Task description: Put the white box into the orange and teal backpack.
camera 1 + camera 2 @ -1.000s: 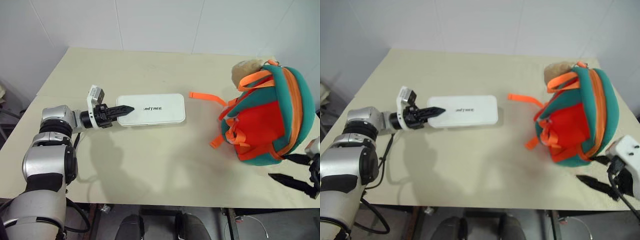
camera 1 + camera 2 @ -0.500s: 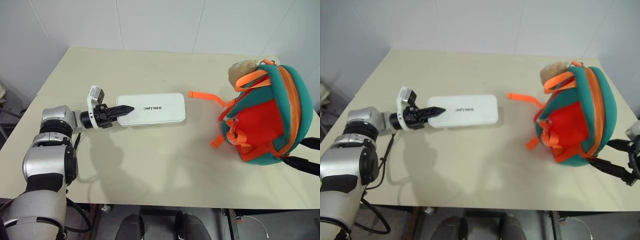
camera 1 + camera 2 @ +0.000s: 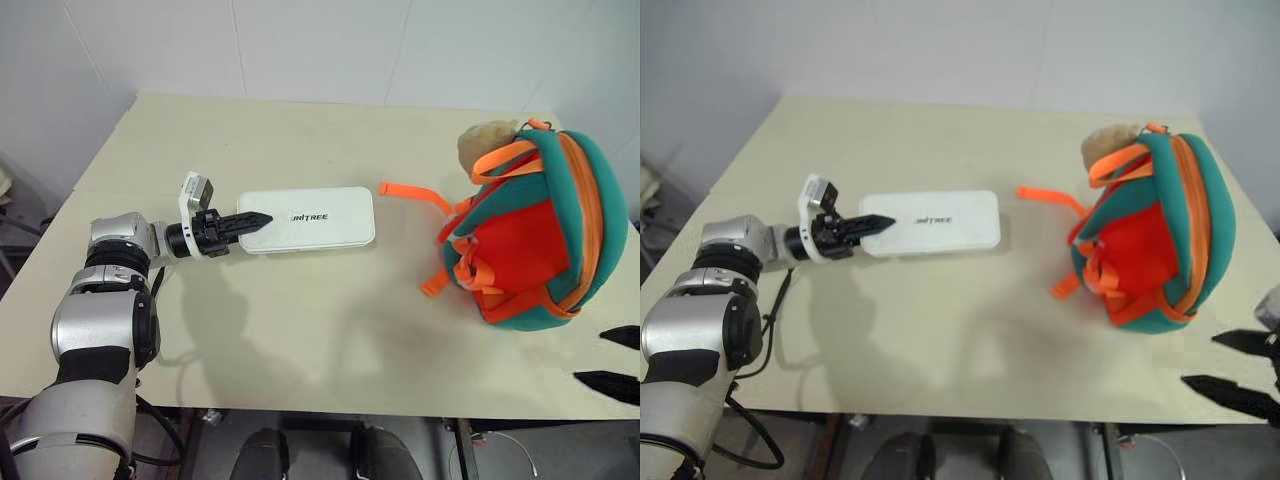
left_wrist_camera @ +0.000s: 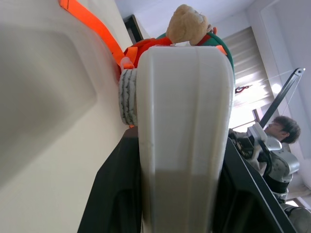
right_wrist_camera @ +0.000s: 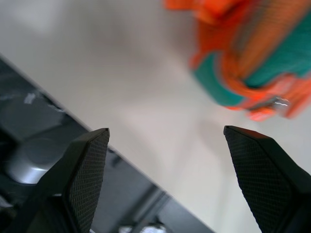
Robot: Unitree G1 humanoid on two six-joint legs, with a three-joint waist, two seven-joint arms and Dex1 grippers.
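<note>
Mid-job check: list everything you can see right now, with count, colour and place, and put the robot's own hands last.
white box: one, white with dark lettering, held above the table's left-centre.
orange and teal backpack: one, orange and teal, on the table's right side.
plush charm: one, beige, at the backpack's far end.
table: one, cream.
person: one, in the left wrist view's background.
left hand: black fingers shut on the white box's left end.
right hand: black fingers open, off the table's near right corner.

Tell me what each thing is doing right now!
white box: held flat above the table, its end pinched in the left gripper.
orange and teal backpack: lying on the table, untouched.
right gripper: fingers wide open, holding nothing.
</note>
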